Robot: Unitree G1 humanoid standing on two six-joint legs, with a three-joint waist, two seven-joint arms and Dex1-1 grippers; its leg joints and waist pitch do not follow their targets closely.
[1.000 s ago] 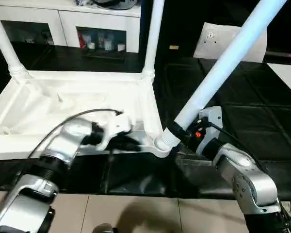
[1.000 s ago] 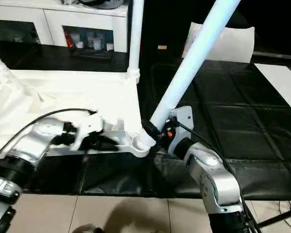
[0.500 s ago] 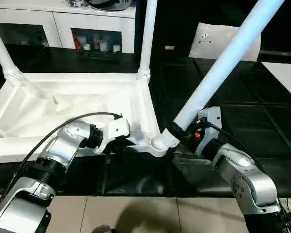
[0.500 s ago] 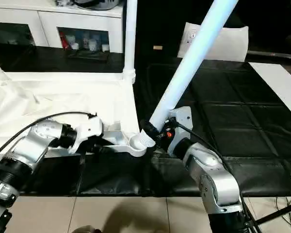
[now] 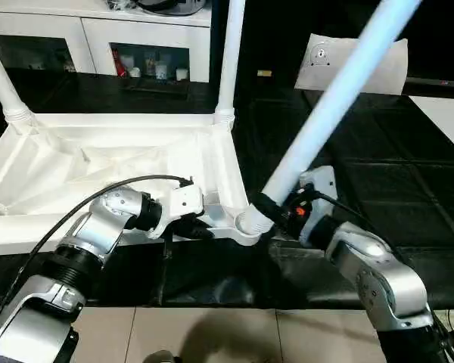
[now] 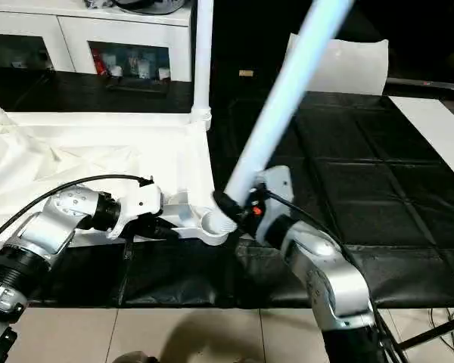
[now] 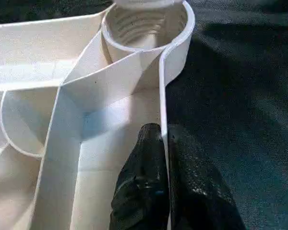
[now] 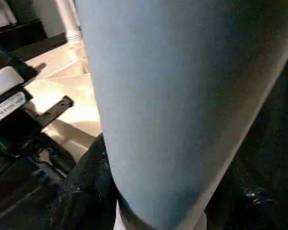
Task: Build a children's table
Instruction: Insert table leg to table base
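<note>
The white table top [image 5: 98, 162] lies upside down on the black mat. Two white legs [image 5: 228, 53] [image 5: 4, 76] stand upright in its far corner sockets. My left gripper [image 5: 200, 227] is shut on the near rim just left of the near right corner socket [image 5: 246, 223]. The left wrist view shows one black finger [image 7: 144, 163] inside the rim wall, the other outside, and the ribbed socket [image 7: 144, 24] beyond. My right gripper [image 5: 280, 210] is shut on a third leg [image 5: 325, 113] near its lower end. That leg tilts up to the right, its end at the socket's edge.
White cabinets with glass doors [image 5: 147, 38] stand along the back. A flat white panel [image 5: 393, 64] leans at the back right, and a white sheet [image 5: 446, 113] lies at the right edge. The black mat [image 5: 378, 166] ends at a tiled floor [image 5: 212, 333] in front.
The held leg has swung a little more upright and its lower end has shifted left toward the socket. My left gripper has closed on the rim.
</note>
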